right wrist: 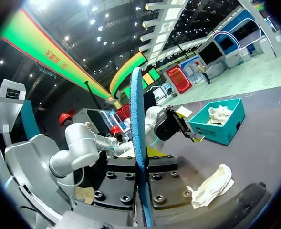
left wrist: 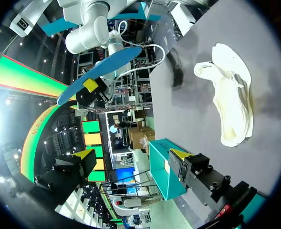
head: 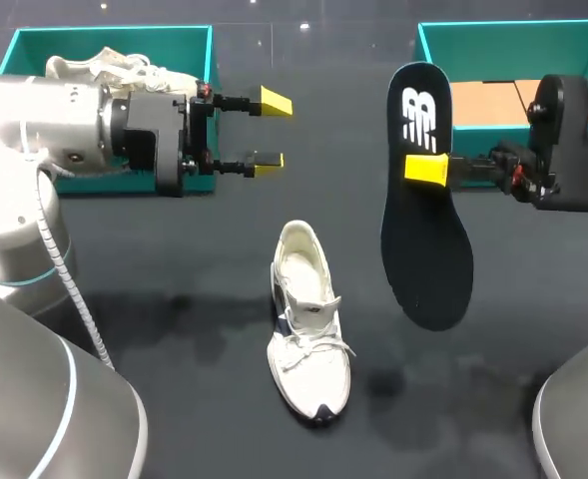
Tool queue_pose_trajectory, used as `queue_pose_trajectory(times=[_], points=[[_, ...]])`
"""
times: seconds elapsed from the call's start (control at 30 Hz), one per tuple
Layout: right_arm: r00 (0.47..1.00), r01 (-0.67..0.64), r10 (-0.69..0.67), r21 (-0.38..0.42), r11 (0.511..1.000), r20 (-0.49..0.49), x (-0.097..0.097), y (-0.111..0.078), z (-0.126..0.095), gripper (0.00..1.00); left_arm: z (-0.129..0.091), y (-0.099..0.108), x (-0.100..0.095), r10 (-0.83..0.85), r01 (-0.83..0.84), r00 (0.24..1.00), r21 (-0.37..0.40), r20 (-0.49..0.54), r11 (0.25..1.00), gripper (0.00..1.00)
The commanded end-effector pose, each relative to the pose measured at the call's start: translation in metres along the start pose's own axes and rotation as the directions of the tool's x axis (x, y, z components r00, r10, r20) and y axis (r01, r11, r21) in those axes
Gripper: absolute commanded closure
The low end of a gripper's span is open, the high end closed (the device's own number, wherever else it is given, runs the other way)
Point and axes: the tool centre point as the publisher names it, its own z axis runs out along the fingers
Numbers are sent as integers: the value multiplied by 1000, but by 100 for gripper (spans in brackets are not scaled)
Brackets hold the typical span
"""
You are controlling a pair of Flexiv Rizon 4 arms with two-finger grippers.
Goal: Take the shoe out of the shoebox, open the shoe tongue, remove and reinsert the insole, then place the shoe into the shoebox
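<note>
Right jaws: clamped on the dark, flat foam insole with a white logo [head: 426, 200], yellow tips pinching both faces just below the logo end. Long toe end hangs free beyond the jaws. From my right wrist it sits edge-on between the fingers: thin, with a blue fabric edge.

Left jaws: wide apart, empty, hovering just off the teal cardboard box holding a second white shoe [head: 104, 40].

The white lace-up sneaker [head: 308, 329] lies sole-down on the dark, smooth counter [head: 174, 379], below and between both jaws, well apart from each. Mouth faces up and the tongue looks pulled forward, though I cannot be sure. The empty teal shoebox with a brown cardboard floor [head: 513, 40] is behind my right jaws.

Risks, as I judge them:
- The insole is bendy and gripped at one spot, so the free end could droop or pivot, and the toe could arrive crooked.
- The soft tongue and laces may flop back over the mouth and snag the foam.
- The sneaker is light and nothing braces it. A push could slide or tip it on the slick counter.
- A soft upper may crumple instead of guiding the insole in.
</note>
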Motion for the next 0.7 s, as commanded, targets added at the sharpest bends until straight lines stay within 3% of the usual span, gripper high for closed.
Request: queue_pose_trajectory(times=[0.03,0.3,0.7], points=[[996,-37,41,53,998,-80,-52,20,13,100,-6,-7,-1,1,-1,1000,-25,5,1000,0],[981,-183,188,87,979,-56,-88,30,12,100,-16,-6,-6,-6,7,1000,-27,29,1000,0],[981,-183,188,87,979,-56,-88,30,12,100,-16,-6,-6,-7,7,1000,-24,30,1000,0]])
